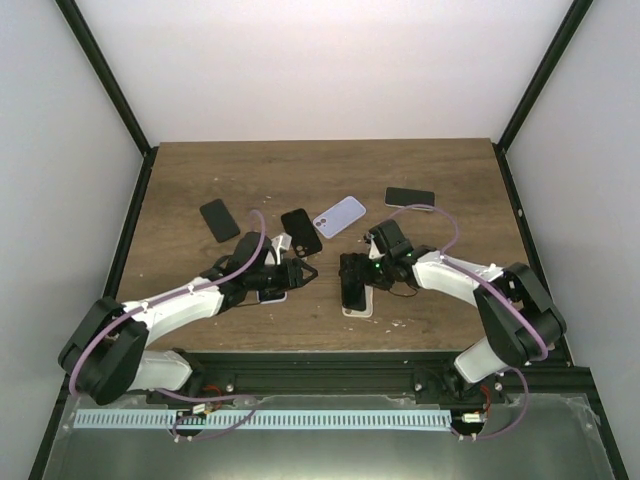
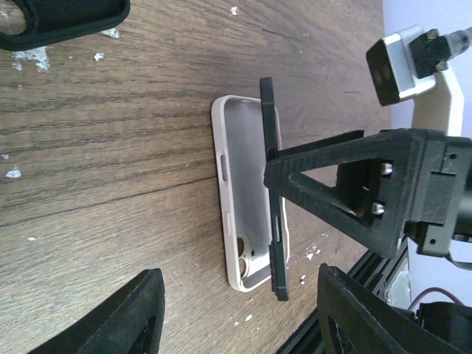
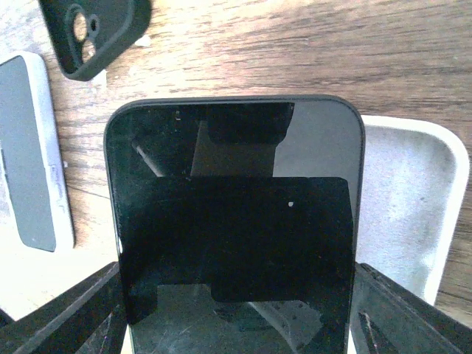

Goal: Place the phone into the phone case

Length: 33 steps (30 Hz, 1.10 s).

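Note:
A black phone (image 3: 236, 221) is held in my right gripper (image 3: 240, 313), which is shut on its long sides. In the left wrist view the phone (image 2: 271, 184) stands on edge, tilted steeply over the far long side of the open white case (image 2: 240, 184), which lies flat on the table with its camera hole towards the near edge. The case (image 3: 409, 199) shows under the phone. From above, the right gripper (image 1: 352, 282) is over the case (image 1: 358, 310). My left gripper (image 1: 295, 272) is open and empty, just left of the case, its fingers (image 2: 133, 317) above the table.
A phone in a pale case (image 3: 29, 155) lies by the left gripper. A black case (image 1: 300, 232), a lavender case (image 1: 340, 216) and two black phones (image 1: 220, 220) (image 1: 410, 198) lie farther back. The table's front rail (image 1: 330, 365) is close.

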Each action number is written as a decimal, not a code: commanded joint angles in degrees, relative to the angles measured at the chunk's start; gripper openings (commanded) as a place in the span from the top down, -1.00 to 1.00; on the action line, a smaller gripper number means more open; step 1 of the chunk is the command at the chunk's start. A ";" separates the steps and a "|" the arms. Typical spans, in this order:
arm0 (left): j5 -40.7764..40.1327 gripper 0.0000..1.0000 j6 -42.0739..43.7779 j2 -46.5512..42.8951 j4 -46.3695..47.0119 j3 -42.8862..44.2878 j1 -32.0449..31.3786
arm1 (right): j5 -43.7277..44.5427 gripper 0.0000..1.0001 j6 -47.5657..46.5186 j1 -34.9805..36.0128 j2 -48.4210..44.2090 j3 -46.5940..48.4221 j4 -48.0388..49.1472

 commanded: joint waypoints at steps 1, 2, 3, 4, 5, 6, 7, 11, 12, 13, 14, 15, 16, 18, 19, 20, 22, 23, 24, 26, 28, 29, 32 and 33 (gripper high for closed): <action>0.97 -0.16 -0.27 0.63 2.32 -0.14 0.18 | 2.03 -0.10 0.66 0.54 -0.48 -0.96 3.37; 1.11 -0.15 -0.37 0.84 2.53 -0.14 0.18 | 2.36 -0.11 0.52 0.53 -0.33 -1.08 3.40; 1.30 -0.14 -0.56 1.13 2.84 -0.12 0.21 | 2.34 -0.11 0.40 0.54 -0.15 -1.16 3.53; 1.49 -0.13 -0.74 1.40 3.11 -0.13 0.20 | 2.32 -0.12 0.32 0.54 -0.09 -1.47 3.72; 1.80 -0.12 -0.82 1.64 3.46 -0.12 0.15 | 2.44 -0.13 0.27 0.53 -0.12 -1.67 3.86; 1.98 -0.11 -1.02 2.05 3.92 -0.07 0.17 | 2.72 -0.15 0.32 0.53 -0.23 -2.03 4.13; 2.27 -0.10 -1.16 2.53 4.30 0.01 0.14 | 2.91 -0.18 0.43 0.54 -0.39 -2.34 4.38; 3.21 -0.03 -1.80 5.60 6.06 0.93 0.09 | 3.24 -0.33 0.58 0.59 -1.05 -2.38 4.02; 3.50 -0.01 -1.88 6.38 6.49 1.23 0.06 | 3.41 -0.36 0.65 0.54 -1.49 -2.29 3.62; 3.68 0.01 -1.89 7.08 6.91 1.53 0.04 | 3.68 -0.40 0.66 0.53 -2.06 -2.31 3.26; 3.80 0.02 -1.90 7.82 7.19 1.71 0.09 | 3.96 -0.45 0.71 0.60 -2.72 -2.35 2.86; 3.95 0.03 -1.85 8.42 7.52 2.01 0.06 | 4.32 -0.50 0.60 0.61 -3.41 -2.28 2.39; 4.27 0.04 -1.70 9.01 7.72 2.36 0.08 | 4.54 -0.56 0.53 0.54 -4.02 -2.27 1.96; 4.50 0.05 -1.27 10.24 7.78 3.19 0.03 | 4.72 -0.65 0.26 0.58 -5.11 -2.24 1.26; 4.49 0.06 -1.00 10.71 7.78 3.60 -0.04 | 4.92 -0.67 0.19 0.54 -5.54 -2.24 0.83; 4.54 0.07 -0.87 11.24 7.78 3.98 -0.13 | 5.01 -0.68 0.15 0.54 -5.63 -2.15 0.54; 4.68 0.07 -0.76 12.15 7.70 4.69 -0.18 | 4.47 -0.69 -0.10 0.53 -5.44 -2.25 0.52; 4.65 0.08 -0.80 12.57 7.69 4.99 -0.29 | 3.96 -0.68 -0.23 0.53 -5.23 -2.39 0.79; 4.72 0.09 -0.80 12.87 7.69 5.25 -0.29 | 3.04 -0.65 -0.26 0.53 -5.00 -2.56 1.28; 4.73 0.09 -0.69 13.22 7.69 5.62 -0.43 | 1.41 -0.60 0.00 0.55 -4.87 -3.13 2.57; 4.53 0.10 -0.58 13.68 7.61 5.86 -0.53 | 0.99 -0.57 0.16 0.53 -5.31 -3.37 3.06; 4.66 0.10 -0.58 13.99 7.76 6.06 -0.57 | 1.22 -0.50 0.11 0.53 -5.66 -3.38 2.94; 5.15 0.11 -0.07 15.44 8.38 6.91 -1.13 | 4.33 -0.29 -0.42 0.33 -6.81 -3.43 1.73; 5.17 0.13 0.26 16.03 8.69 7.37 -1.44 | 5.40 -0.23 -0.46 -0.03 -7.03 -3.64 1.10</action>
